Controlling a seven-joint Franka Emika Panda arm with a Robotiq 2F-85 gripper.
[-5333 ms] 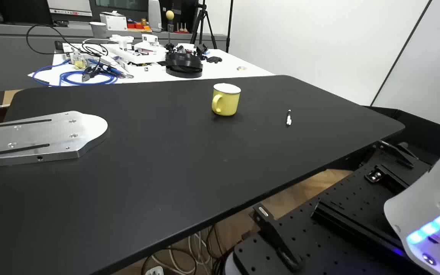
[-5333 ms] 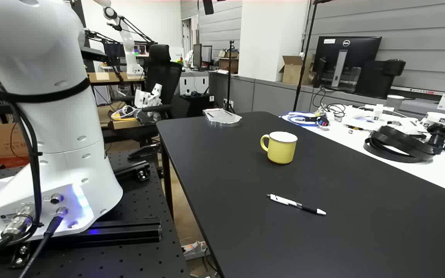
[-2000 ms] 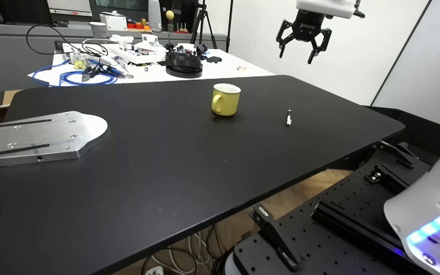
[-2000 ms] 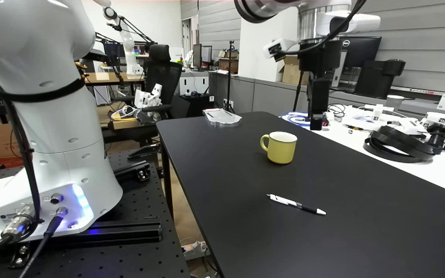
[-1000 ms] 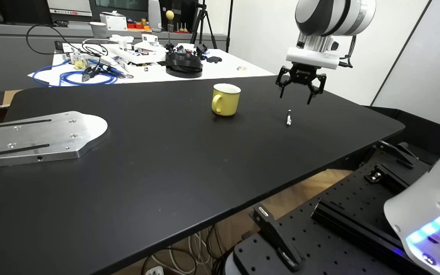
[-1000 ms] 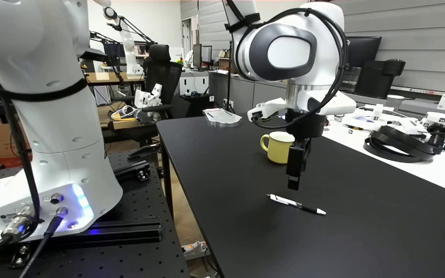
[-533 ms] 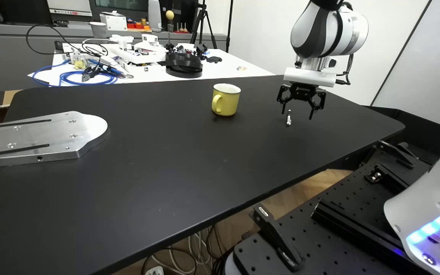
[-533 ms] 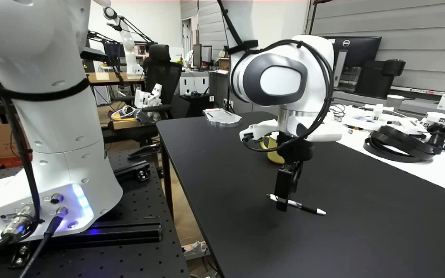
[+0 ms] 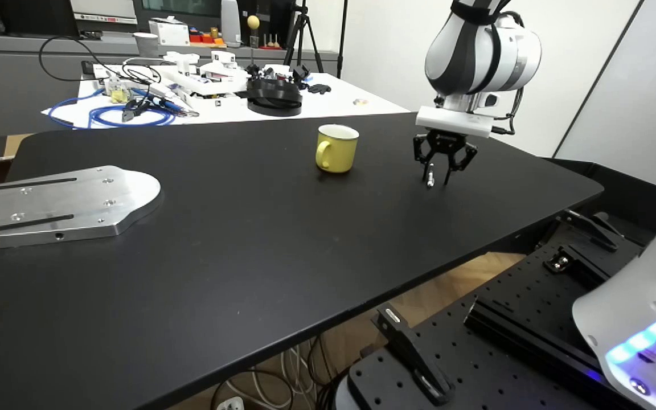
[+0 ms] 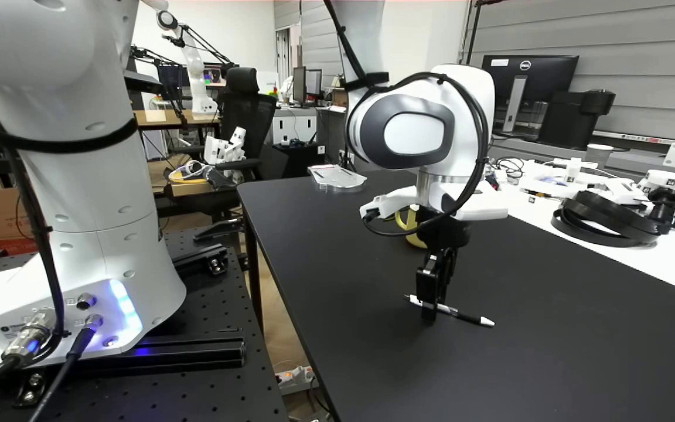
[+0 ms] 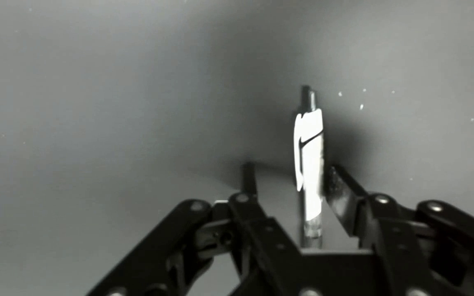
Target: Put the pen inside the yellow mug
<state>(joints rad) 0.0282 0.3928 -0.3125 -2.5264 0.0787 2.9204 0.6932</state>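
The pen (image 11: pixel 313 164), white with a black grip, lies flat on the black table, its lower half hidden under the gripper in the wrist view. My gripper (image 11: pixel 290 169) points down at table height with its jaws partly narrowed. The pen runs between the fingers, close to the right-hand finger (image 11: pixel 342 197) and with a gap to the left-hand one. In an exterior view the pen (image 10: pixel 472 318) passes behind the fingertips. Upright on the table stands the yellow mug (image 9: pixel 337 152), to the left of the gripper (image 9: pixel 435 180); the arm partly covers it in an exterior view.
A silver metal plate (image 9: pixel 66 202) lies at the far left of the black table (image 9: pixel 259 256). Beyond it, a white table (image 9: pixel 356 97) carries cables, white parts and a black ring-shaped object (image 9: pixel 274 97). The robot's base (image 10: pixel 97 275) stands beside the table edge.
The arm has come into view and descended over the pen. In the last half second the fingers have drawn closer together and sunk slightly. Pen and mug have stayed put.
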